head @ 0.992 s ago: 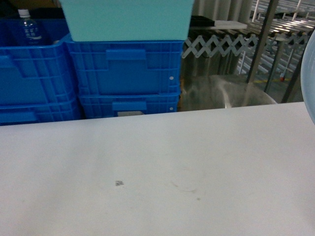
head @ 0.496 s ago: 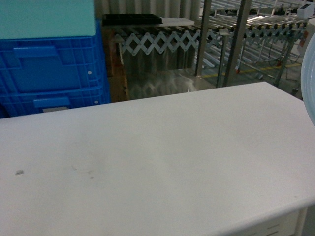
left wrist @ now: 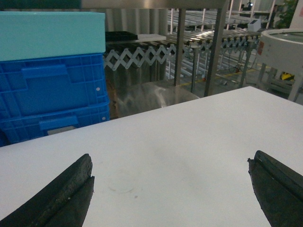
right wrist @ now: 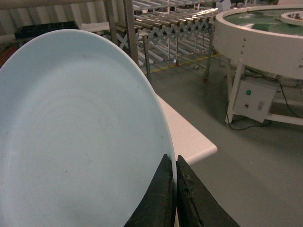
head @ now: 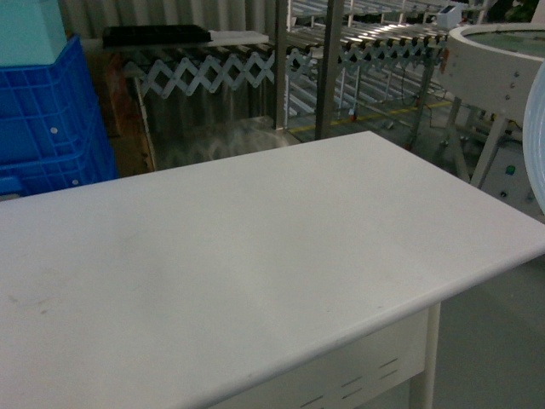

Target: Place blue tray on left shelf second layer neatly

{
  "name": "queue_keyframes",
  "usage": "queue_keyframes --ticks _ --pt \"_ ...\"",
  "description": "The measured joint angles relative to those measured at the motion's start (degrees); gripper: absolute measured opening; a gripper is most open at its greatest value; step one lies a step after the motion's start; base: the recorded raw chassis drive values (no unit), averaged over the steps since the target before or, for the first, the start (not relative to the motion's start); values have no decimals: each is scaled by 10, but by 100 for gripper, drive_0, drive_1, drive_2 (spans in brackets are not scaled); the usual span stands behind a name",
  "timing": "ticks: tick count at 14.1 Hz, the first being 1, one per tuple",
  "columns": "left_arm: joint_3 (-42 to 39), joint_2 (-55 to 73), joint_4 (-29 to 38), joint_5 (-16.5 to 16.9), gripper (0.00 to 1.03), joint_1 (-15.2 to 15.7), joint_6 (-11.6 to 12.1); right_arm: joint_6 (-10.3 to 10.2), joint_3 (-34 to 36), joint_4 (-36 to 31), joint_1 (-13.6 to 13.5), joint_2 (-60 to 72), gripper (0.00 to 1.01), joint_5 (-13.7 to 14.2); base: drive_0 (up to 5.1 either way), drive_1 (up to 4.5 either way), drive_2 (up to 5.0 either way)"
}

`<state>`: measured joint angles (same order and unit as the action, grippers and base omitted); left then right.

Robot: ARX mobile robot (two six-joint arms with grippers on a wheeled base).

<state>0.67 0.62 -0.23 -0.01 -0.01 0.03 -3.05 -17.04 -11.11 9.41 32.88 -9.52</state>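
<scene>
The blue tray (right wrist: 75, 132), a pale sky-blue round dish, fills the left of the right wrist view and is held on edge. My right gripper (right wrist: 173, 158) is shut on its rim, one finger on each face. In the head view only a sliver of the blue tray (head: 536, 145) shows at the right edge. My left gripper (left wrist: 170, 158) is open and holds nothing above the white table (left wrist: 189, 142). Steel posts and a top rail of the left shelf (left wrist: 215, 47) rise behind the table; its layers are mostly out of view.
Dark-blue crates (head: 47, 136) with a turquoise box (head: 25, 30) on top stand at the back left. A roller conveyor (head: 375, 38) runs behind. A white round machine (head: 494, 64) stands on the floor to the right, past the table's end (head: 511, 256).
The head view has swung right: the crates slid to the left edge, and the table's right end and the round machine came into view. The tray stays at the right edge.
</scene>
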Motion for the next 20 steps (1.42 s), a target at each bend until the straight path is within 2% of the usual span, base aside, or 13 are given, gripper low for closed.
queue_keyframes --ticks 20 --pt "0 0 0 -2 98 0 0 0 0 -3 0 0 2 -2 119 60 -658"
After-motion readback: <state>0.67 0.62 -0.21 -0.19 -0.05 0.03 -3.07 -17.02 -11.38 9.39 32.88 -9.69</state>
